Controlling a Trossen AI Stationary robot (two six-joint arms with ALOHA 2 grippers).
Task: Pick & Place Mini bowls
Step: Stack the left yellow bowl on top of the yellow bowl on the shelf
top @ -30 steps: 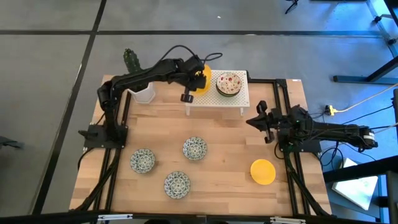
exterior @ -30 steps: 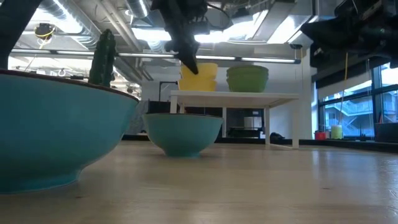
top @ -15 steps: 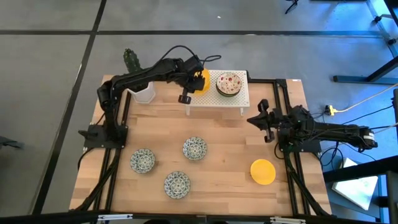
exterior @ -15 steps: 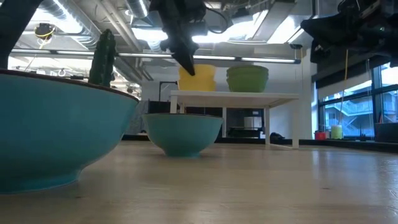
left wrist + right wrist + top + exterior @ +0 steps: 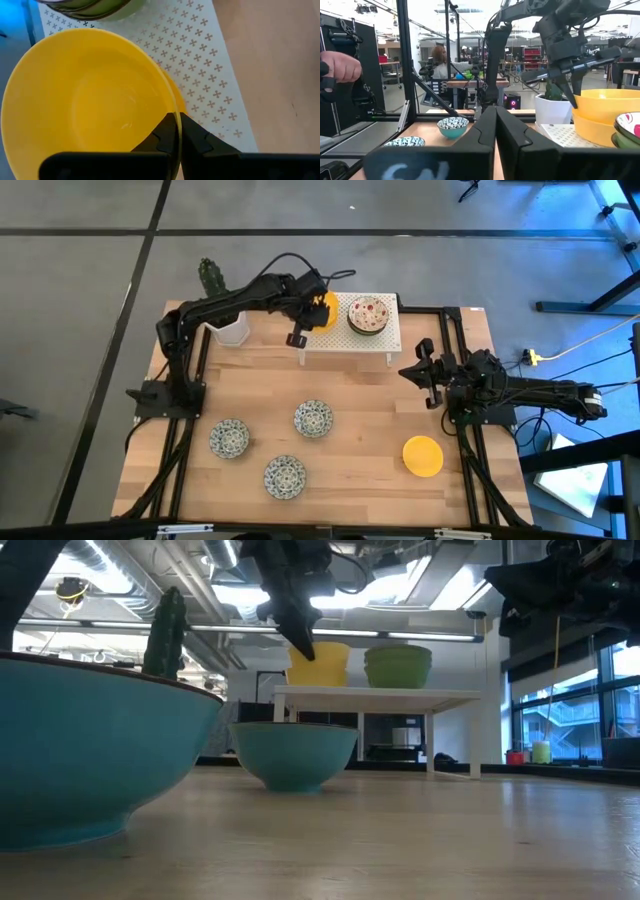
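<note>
My left gripper reaches over the white perforated stand at the table's far side and is shut on the upper of two stacked yellow bowls. Beside that stack stand the cream floral bowls, also stacked. Three white bowls with blue-green pattern rest on their bases on the wooden table. A third yellow bowl sits near the right edge. My right gripper hovers shut between the stand and that bowl. My left gripper pinches the upper yellow bowl's rim, one finger inside the bowl and one outside. The fingers slant down from above, on the rim's left side. The bowl sits nested in the second yellow bowl on the stand.
A white pot with a cactus stands at the far left corner, close to my left arm. Black rails frame the table's edges. Bare wood lies in the middle of the table. A person's hand and a person show beyond the table.
My left gripper has shifted slightly toward the table's left edge, keeping its hold on the upper yellow bowl's rim, and the bowl has moved with it. In the low view my right arm stands a little higher than before.
</note>
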